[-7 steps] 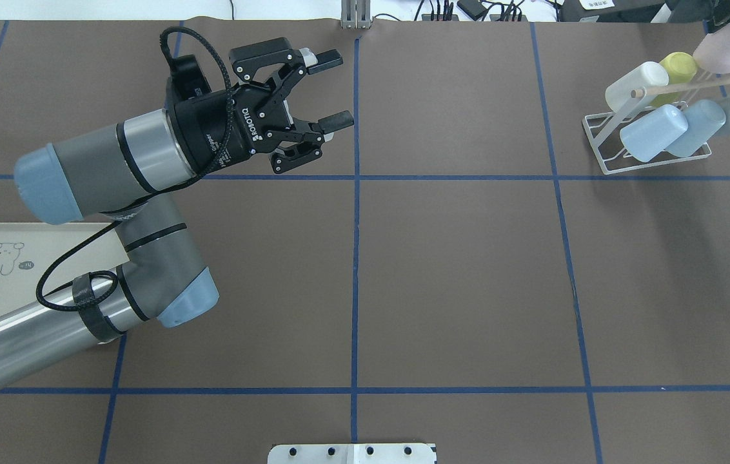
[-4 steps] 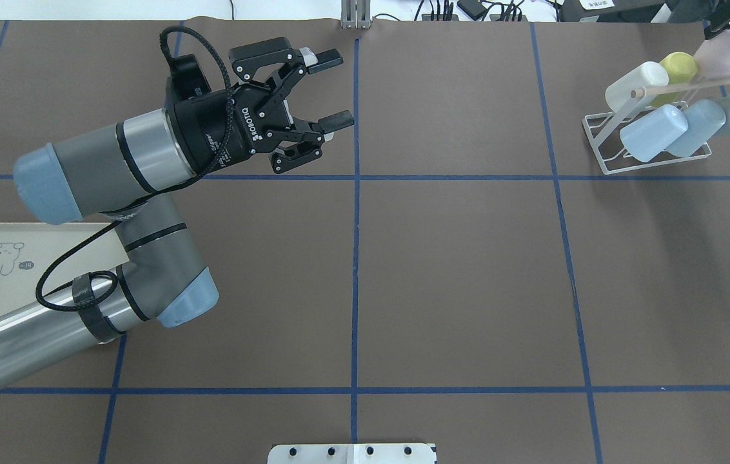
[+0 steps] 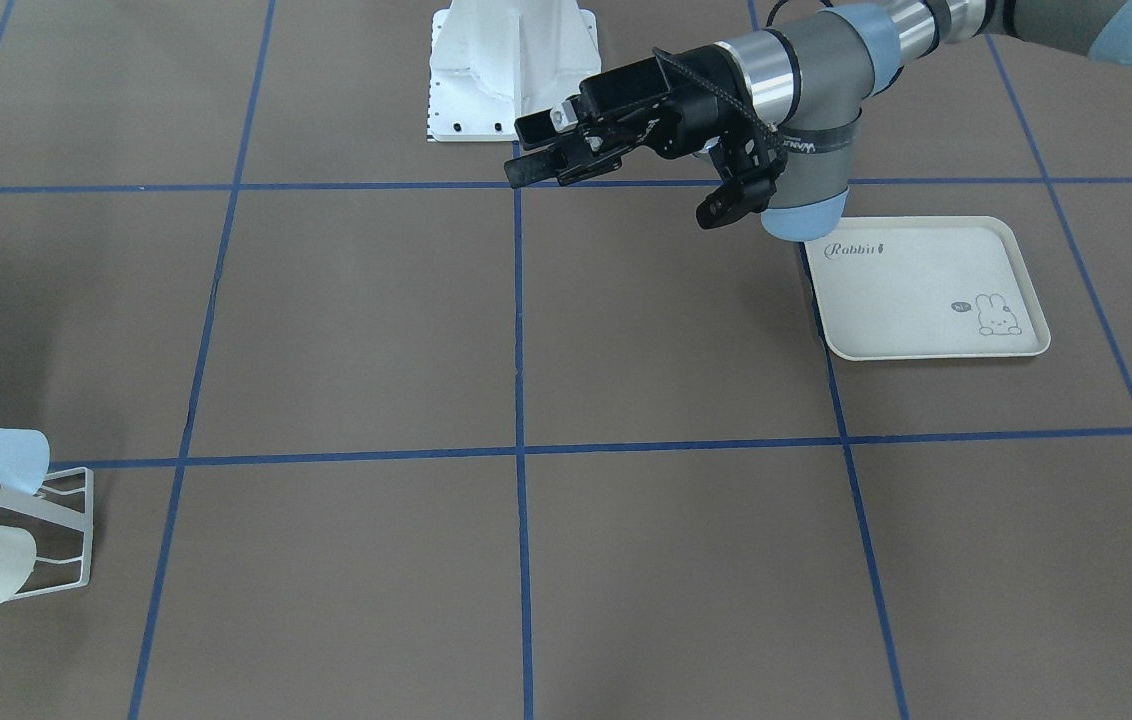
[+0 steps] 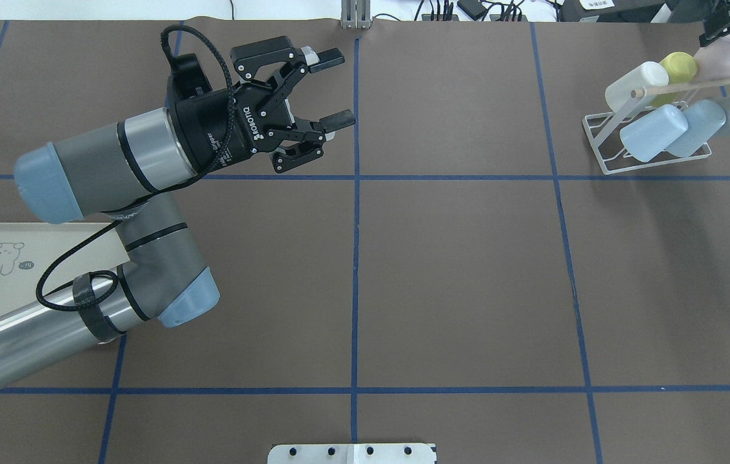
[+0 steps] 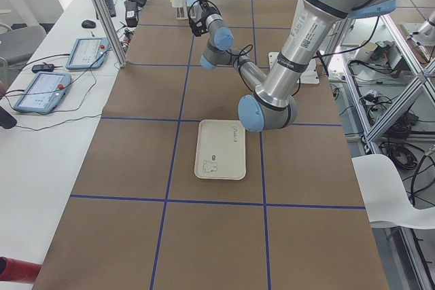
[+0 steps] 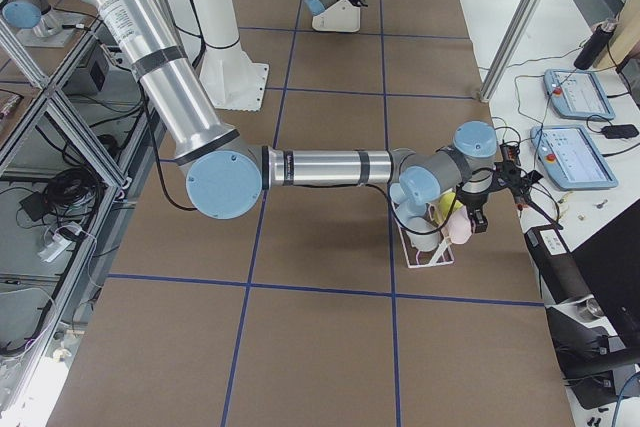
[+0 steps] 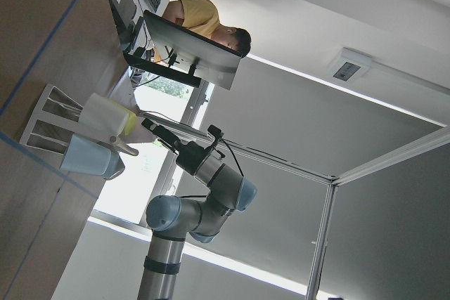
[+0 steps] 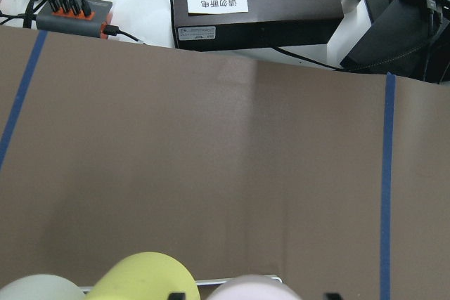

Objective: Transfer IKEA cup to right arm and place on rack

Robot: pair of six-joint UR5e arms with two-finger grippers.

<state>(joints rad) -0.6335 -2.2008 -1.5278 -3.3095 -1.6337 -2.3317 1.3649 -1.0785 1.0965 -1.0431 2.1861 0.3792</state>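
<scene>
front, left gripper [image 3: 538, 148]: spread wide, empty, in the air over the table [image 3: 346, 320], near the tray [image 3: 911, 300].
front, rack [image 3: 76, 520]: cut off by the frame edge. A blue and a white cup show on it; the pink cup is out of frame.
overhead, right gripper [image 4: 729, 27]: at the far right corner, pinching the pink cup [image 4: 721, 57] by its closed end.
overhead, pink cup: tilted, mouth toward the rack, at the rack's far side, just beside the yellow cup [image 4: 678, 66] and above the dowel [image 4: 694, 84].
overhead, seated or not: cannot tell, the prong under it is hidden.
left side: the rack is far off and small, nothing to add.
right side: the right arm reaches across the rack. The pink cup is at the rack's outer end with the gripper on it, low among the other cups.
left wrist: the distant rack, the right arm, a person and a monitor show.
right wrist: the pink cup's rounded end sits at the bottom edge between two dark fingertips. The yellow cup is close on one side, probably touching.
step: seating the pink cup on a prong; the handover looks done.
do it well: hold the tilt along the prong slant and slide the mouth down the prong.
do it well: stay clear of the yellow cup and the dowel.
do it well: release only once the cup rests on the rack, then back out along the cup's axis.
risk: opening early lets the cup roll off the far side.
</scene>
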